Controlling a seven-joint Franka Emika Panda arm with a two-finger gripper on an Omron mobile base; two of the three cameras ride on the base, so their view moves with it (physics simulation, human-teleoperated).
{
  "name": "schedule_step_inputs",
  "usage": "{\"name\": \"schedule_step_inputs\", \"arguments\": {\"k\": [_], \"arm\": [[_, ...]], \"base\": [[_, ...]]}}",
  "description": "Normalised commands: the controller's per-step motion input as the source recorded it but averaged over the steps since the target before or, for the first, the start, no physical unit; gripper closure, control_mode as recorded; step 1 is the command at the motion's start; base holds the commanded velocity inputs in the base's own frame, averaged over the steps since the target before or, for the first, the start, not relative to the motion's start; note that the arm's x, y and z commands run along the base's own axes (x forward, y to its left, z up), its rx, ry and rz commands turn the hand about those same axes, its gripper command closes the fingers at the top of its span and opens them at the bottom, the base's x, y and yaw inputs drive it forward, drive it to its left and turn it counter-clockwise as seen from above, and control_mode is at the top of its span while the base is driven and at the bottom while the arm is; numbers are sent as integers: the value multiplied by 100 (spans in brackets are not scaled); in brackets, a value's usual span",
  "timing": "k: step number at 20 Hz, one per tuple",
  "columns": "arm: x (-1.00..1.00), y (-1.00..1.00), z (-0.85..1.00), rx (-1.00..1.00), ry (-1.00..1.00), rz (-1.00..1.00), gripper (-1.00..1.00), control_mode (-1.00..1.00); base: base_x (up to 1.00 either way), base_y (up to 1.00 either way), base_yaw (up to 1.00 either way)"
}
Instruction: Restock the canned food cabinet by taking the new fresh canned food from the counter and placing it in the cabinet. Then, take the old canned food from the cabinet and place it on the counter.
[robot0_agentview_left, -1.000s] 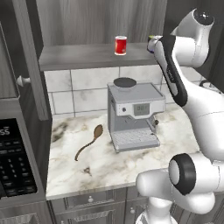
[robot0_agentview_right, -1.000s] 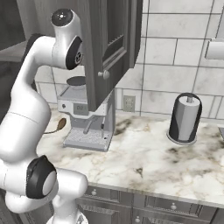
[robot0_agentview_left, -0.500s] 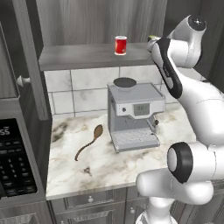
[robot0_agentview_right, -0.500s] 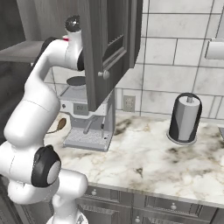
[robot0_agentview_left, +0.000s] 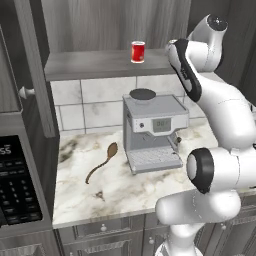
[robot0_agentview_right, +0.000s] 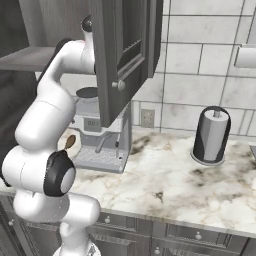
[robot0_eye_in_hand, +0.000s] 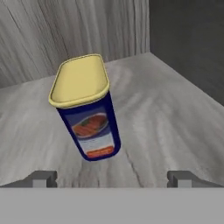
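Red can (robot0_agentview_left: 138, 51), the new stock, stands upright on the cabinet shelf (robot0_agentview_left: 90, 65), toward the middle of the board, near its front edge. Restock half looks done, judging from that.

Old blue can (robot0_eye_in_hand: 85, 106) with yellow lid also on the shelf, near the right-hand end, close to the inner corner where the shelf meets the cabinet's side wall. Upright; its long axis is vertical to the shelf and reads tilted in the hand view through camera roll alone.

End effector (robot0_eye_in_hand: 112, 178) wide open, nothing between the fingers. Blue can lies straight ahead of it, roughly centred between the fingertips (robot0_eye_in_hand: 41, 178), slightly toward the left one, not touching either. In the left base view the arm reaches into the cabinet's right end, hand hidden behind the forearm.

Judgement: next move is a short advance along the approach line, then close across the can's narrow sides.

Counter (robot0_agentview_left: 120, 187) below carries a coffee machine (robot0_agentview_left: 154, 132) and a wooden spoon (robot0_agentview_left: 102, 162); free marble near the front edge for the set-down.
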Motion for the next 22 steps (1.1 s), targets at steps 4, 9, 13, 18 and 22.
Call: {"name": "schedule_step_inputs", "arguments": {"k": [4, 9, 13, 18, 22], "arm": [[36, 0, 5, 0, 7, 0, -100, -100], [33, 0, 1, 0, 0, 0, -100, -100], [31, 0, 0, -1, 0, 0, -100, -100], [26, 0, 0, -6, 0, 0, -100, -100], [7, 0, -5, -9, 0, 2, 100, -100]], "base": [[0, 0, 0], [0, 0, 0], [0, 0, 0], [0, 0, 0], [0, 0, 0]]}}
